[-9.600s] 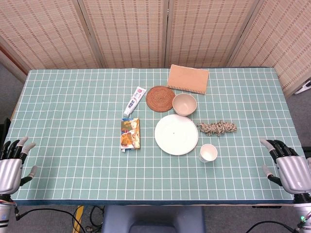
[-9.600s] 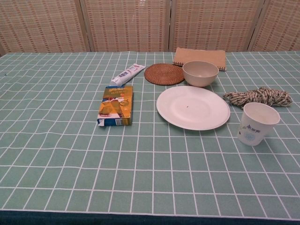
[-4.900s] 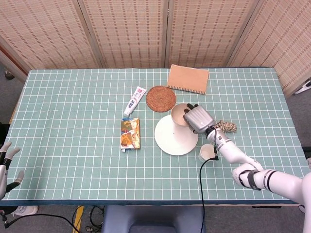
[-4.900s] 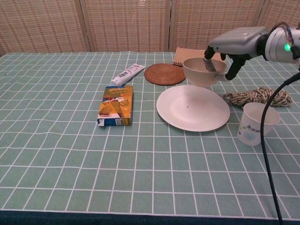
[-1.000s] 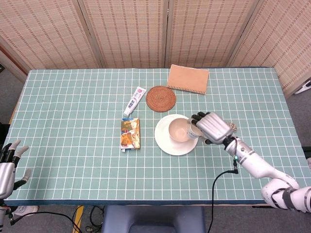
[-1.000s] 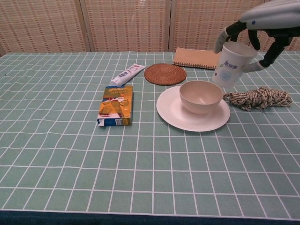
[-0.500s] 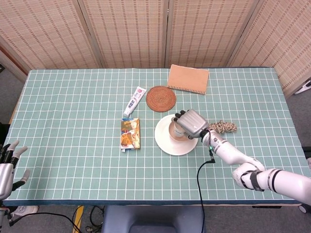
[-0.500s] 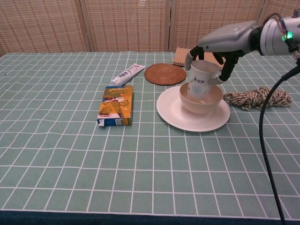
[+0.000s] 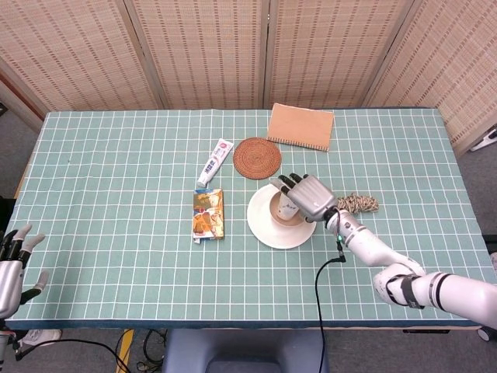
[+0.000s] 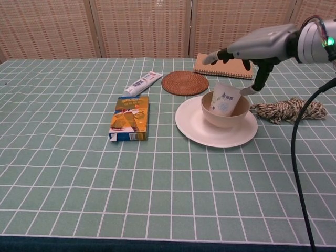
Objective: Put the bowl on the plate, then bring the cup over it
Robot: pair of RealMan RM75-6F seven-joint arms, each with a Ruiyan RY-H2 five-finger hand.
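My right hand (image 10: 251,50) has let go; fingers (image 10: 212,57) now spread wide above the cup (image 10: 224,98), which leans inside the bowl (image 10: 226,112) (plated already, task looks finished).

From the head view, my right hand (image 9: 309,196) covers part of the cup (image 9: 289,208) and the bowl's (image 9: 273,215) right side. My left hand (image 9: 14,264) is cut off at the frame's corner. In the chest view, I can't read the cup's print, and the bowl hides its base.
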